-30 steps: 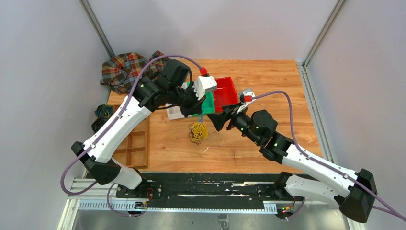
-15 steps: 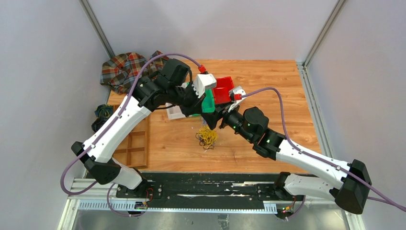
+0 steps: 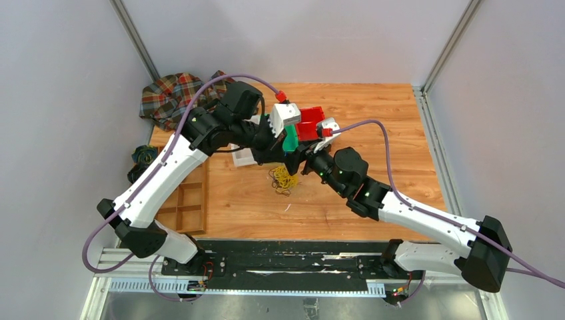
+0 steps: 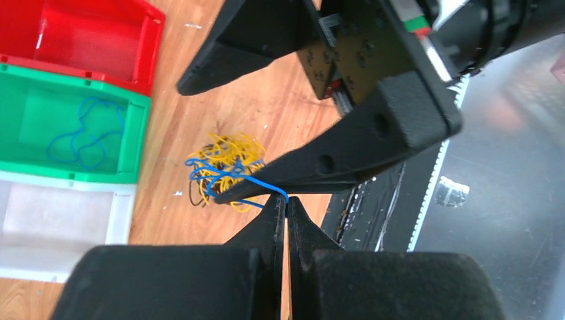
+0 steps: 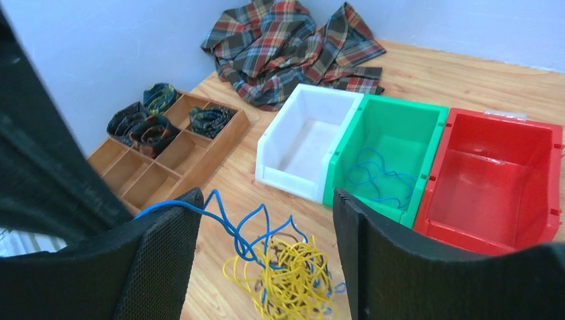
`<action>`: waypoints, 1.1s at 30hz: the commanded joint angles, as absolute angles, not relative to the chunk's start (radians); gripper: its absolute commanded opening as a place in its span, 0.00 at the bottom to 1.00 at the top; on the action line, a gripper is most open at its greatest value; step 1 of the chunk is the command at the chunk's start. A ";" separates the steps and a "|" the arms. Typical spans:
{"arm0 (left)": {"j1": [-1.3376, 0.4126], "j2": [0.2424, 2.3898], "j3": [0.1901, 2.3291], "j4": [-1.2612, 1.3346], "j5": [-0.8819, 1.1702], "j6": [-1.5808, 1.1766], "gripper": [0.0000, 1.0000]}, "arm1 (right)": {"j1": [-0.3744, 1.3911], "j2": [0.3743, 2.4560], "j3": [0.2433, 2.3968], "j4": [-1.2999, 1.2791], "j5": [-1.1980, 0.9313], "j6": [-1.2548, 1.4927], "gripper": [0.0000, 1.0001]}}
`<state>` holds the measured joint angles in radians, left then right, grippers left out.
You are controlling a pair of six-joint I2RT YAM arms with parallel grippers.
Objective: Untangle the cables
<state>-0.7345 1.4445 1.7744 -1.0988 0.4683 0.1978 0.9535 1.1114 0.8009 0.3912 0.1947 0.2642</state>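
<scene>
The cables (image 3: 283,179) are a small tangle of thin yellow, blue and dark strands hanging just over the wooden table. My left gripper (image 4: 286,200) is shut on the end of one blue strand, which runs down into the tangle (image 4: 223,170). In the top view this gripper (image 3: 278,157) sits right above the bunch. My right gripper (image 5: 266,200) is open, its fingers on either side above the tangle (image 5: 293,273). The taut blue strand (image 5: 226,220) passes over the top of its left finger (image 5: 160,260). In the top view the right gripper (image 3: 298,164) is close beside the left.
Three bins stand in a row behind the tangle: white (image 5: 313,93), green (image 5: 400,107) holding a loose blue cable (image 5: 376,177), and red (image 5: 493,130). A wooden compartment tray (image 5: 220,143) with dark coiled bundles lies at the left. A plaid cloth (image 5: 293,47) is in the back corner.
The right arm has moved only a little; its gripper is still close beside the left gripper and straddles the tangle. The tangle shifted a little on its blue strand. The left gripper stayed shut.
</scene>
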 commanded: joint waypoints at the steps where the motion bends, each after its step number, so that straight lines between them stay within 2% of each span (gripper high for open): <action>1: -0.744 1.408 1.786 -1.102 0.614 0.176 0.00 | 0.965 1.129 0.849 0.493 0.283 0.250 0.71; 14: -0.744 1.413 1.872 -1.110 0.650 0.168 0.00 | 0.965 1.148 0.807 0.500 0.274 0.283 0.68; 17: -0.744 1.420 1.927 -1.111 0.645 0.168 0.00 | 0.965 1.163 0.782 0.499 0.281 0.292 0.65; 21: -0.744 1.430 2.004 -1.111 0.623 0.175 0.00 | 0.965 1.183 0.752 0.499 0.273 0.311 0.54; 33: -0.744 1.463 2.179 -1.111 0.557 0.196 0.00 | 0.965 1.279 0.701 0.497 0.252 0.353 0.49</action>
